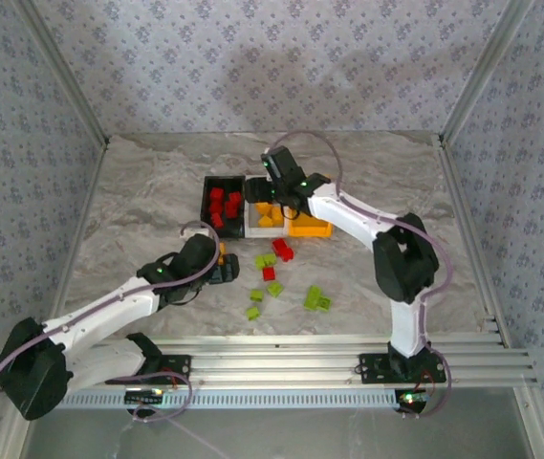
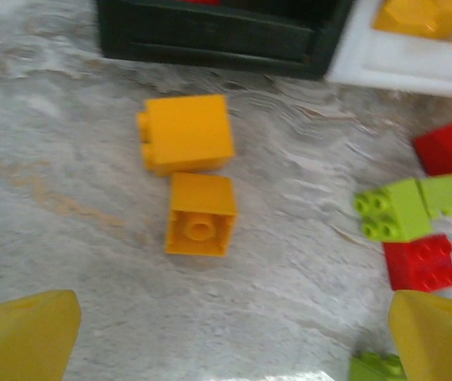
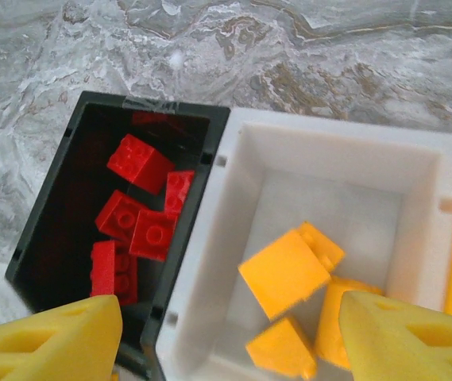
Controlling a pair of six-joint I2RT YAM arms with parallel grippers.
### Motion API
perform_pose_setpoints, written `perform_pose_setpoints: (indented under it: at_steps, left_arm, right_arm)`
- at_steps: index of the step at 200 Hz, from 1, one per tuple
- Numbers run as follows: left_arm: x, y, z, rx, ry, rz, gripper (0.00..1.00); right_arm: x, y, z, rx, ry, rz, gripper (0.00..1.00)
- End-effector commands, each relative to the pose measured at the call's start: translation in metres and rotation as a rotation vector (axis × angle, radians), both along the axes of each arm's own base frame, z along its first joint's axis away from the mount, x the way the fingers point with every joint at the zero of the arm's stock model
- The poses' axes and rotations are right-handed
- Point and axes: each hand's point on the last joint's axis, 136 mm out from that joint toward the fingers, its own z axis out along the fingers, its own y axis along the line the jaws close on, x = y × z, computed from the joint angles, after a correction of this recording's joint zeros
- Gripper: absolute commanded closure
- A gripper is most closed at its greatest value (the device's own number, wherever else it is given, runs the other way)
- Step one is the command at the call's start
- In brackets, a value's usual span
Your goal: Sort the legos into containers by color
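- I'm hovering the spread left gripper (image 2: 226, 345) to grab the small orange-yellow plastic bricks (image 2: 200, 214) just ahead.
- I'm hanging the spread right gripper (image 3: 226, 341) over the white plastic bin (image 3: 337, 131) beneath, probably for dropping.

No legible text or markings.

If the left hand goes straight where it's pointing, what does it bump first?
Most likely the nearer orange brick, lying ahead of the open left hand, with a second orange brick just behind it. Depth is hard to judge, so it might touch table first.
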Motion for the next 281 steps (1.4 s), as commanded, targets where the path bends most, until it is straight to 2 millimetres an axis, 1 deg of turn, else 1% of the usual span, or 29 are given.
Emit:
perform_pose_setpoints:
  at_steps: [1,12,34,36,39,49,61,77,97,119,144,167,194,230,260,270,281]
  left_arm:
    - [-0.012,-0.04,0.016,-0.032,-0.004,-0.196,0.01]
    - [-0.025,-0.05,0.011,-0.004,0.024,-0.258,0.02]
    - [-0.056,-0.067,-0.005,0.031,0.092,-0.361,0.06]
    - [-0.058,-0.068,-0.007,0.034,0.097,-0.369,0.07]
    - [-0.062,-0.07,-0.009,0.042,0.106,-0.38,0.08]
    - [-0.075,-0.074,-0.016,0.075,0.124,-0.41,0.1]
    - [-0.086,-0.076,-0.024,0.119,0.136,-0.434,0.13]
    - [-0.095,-0.079,-0.033,0.159,0.142,-0.456,0.16]
    - [-0.097,-0.081,-0.046,0.189,0.16,-0.462,0.21]
    - [-0.094,-0.084,-0.052,0.212,0.152,-0.469,0.25]
    - [-0.091,-0.086,-0.058,0.234,0.144,-0.479,0.32]
    - [-0.094,-0.09,-0.066,0.229,0.165,-0.496,0.38]
    - [-0.097,-0.091,-0.073,0.232,0.191,-0.503,0.47]
    - [-0.098,-0.09,-0.067,0.218,0.187,-0.501,0.6]
    - [-0.103,-0.09,-0.063,0.186,0.203,-0.497,0.72]
    - [-0.105,-0.091,-0.06,0.171,0.207,-0.495,0.76]
    - [-0.105,-0.094,-0.049,0.156,0.19,-0.496,0.78]
  right_arm:
    - [-0.021,-0.02,0.028,0.056,-0.024,-0.024,0.25]
    - [-0.034,-0.031,0.021,0.055,-0.007,-0.038,0.25]
    - [-0.058,-0.052,0.008,0.057,0.019,-0.066,0.24]
    - [-0.059,-0.052,0.011,0.063,0.015,-0.068,0.24]
    - [-0.065,-0.058,0.0,0.05,0.034,-0.072,0.24]
    - [-0.075,-0.066,-0.008,0.047,0.05,-0.08,0.24]
    - [-0.085,-0.075,-0.014,0.048,0.055,-0.096,0.25]
    - [-0.094,-0.085,-0.017,0.053,0.06,-0.109,0.25]
    - [-0.102,-0.094,-0.016,0.063,0.054,-0.122,0.24]
    - [-0.108,-0.1,-0.014,0.07,0.047,-0.132,0.24]
    - [-0.111,-0.107,-0.01,0.069,0.034,-0.146,0.24]
    - [-0.113,-0.114,-0.01,0.064,0.029,-0.16,0.24]
    - [-0.114,-0.12,-0.011,0.067,0.027,-0.175,0.24]
    - [-0.112,-0.125,-0.008,0.076,0.02,-0.193,0.24]
    - [-0.112,-0.128,-0.007,0.075,0.016,-0.202,0.24]
    - [-0.113,-0.13,-0.008,0.075,0.017,-0.208,0.24]
    - [-0.114,-0.133,-0.008,0.073,0.015,-0.216,0.24]
